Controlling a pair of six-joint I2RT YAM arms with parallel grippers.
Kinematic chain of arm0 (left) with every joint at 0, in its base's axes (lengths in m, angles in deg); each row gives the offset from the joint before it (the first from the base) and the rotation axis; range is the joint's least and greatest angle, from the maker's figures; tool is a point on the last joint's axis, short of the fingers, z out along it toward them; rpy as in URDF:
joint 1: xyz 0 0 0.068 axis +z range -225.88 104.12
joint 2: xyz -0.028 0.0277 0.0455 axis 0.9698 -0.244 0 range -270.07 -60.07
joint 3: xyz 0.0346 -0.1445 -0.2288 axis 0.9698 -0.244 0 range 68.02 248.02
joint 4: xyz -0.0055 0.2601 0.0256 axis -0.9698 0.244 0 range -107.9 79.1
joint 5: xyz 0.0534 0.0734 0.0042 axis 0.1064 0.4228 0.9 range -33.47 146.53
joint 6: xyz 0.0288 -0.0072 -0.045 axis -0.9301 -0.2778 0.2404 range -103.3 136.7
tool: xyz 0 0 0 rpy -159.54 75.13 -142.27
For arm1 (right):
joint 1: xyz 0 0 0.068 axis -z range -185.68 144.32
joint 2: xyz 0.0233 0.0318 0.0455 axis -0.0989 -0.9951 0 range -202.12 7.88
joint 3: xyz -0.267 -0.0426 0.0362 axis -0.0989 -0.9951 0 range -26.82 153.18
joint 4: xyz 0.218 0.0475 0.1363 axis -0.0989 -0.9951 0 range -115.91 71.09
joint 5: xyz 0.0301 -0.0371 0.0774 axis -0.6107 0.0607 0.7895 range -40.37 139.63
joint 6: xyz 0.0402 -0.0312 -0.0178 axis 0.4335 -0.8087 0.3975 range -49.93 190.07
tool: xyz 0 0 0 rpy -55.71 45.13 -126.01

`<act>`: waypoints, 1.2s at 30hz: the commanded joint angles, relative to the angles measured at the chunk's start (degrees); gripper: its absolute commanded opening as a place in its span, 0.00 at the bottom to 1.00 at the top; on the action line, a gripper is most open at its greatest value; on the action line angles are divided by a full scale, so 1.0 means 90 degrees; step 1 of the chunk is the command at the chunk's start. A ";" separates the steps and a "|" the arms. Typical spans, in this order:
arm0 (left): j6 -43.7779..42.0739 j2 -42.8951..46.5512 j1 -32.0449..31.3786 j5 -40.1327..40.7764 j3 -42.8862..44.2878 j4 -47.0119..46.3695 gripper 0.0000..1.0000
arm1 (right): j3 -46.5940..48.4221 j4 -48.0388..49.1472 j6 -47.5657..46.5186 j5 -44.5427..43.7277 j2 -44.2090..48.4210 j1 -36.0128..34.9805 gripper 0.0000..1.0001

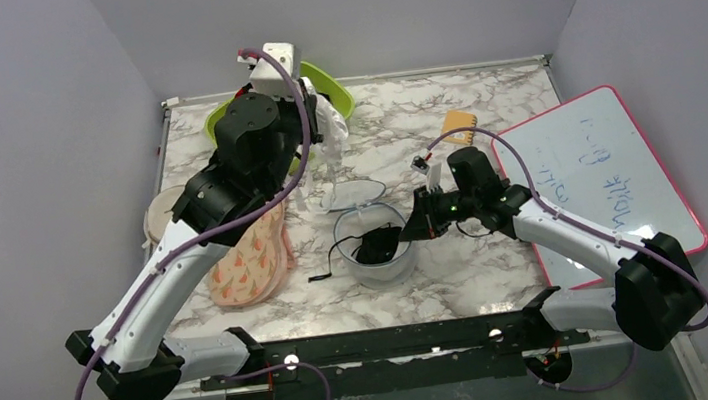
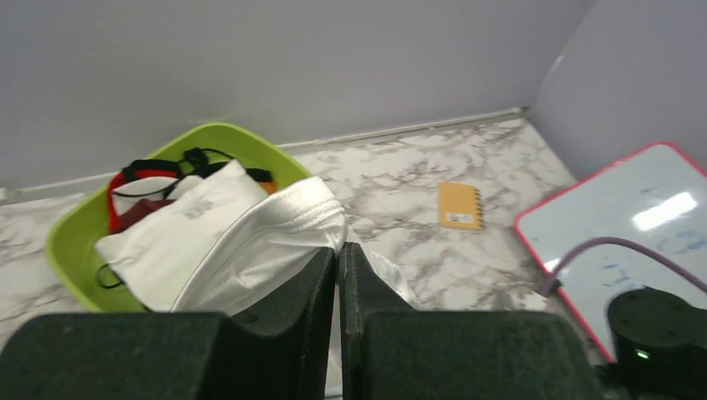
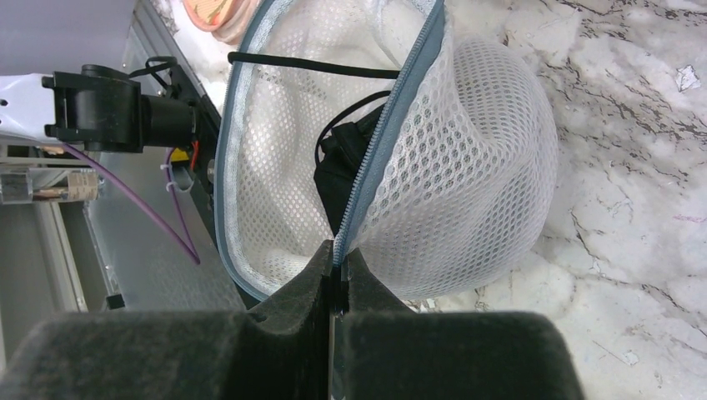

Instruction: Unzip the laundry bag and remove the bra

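Right hand (image 3: 335,263) is clenched on the zip band (image 3: 392,125) of the laundry bag (image 3: 467,167), which sits centre frame on the desk (image 1: 485,145) in the overhead view. I judge the unzipping done, since the rim gapes wide. The black bra (image 3: 338,162) lies inside and its removal is outstanding. The bag is a slumped white mesh dome. My left hand (image 2: 338,258), upper left, grips white fabric (image 2: 258,242).

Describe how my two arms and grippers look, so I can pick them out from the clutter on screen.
Both the left arm and the right arm have white links between bulky black joint housings, and a purple cable trails along each. A green light glows on the right arm's wrist. The left gripper and right gripper carry thick matt black fingers.
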 commanded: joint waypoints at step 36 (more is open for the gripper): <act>-0.0198 -0.6353 0.3528 -0.1556 0.3793 -0.0196 0.00 | 0.0581 -0.0184 -0.0902 -0.0116 -0.0787 -0.0018 0.01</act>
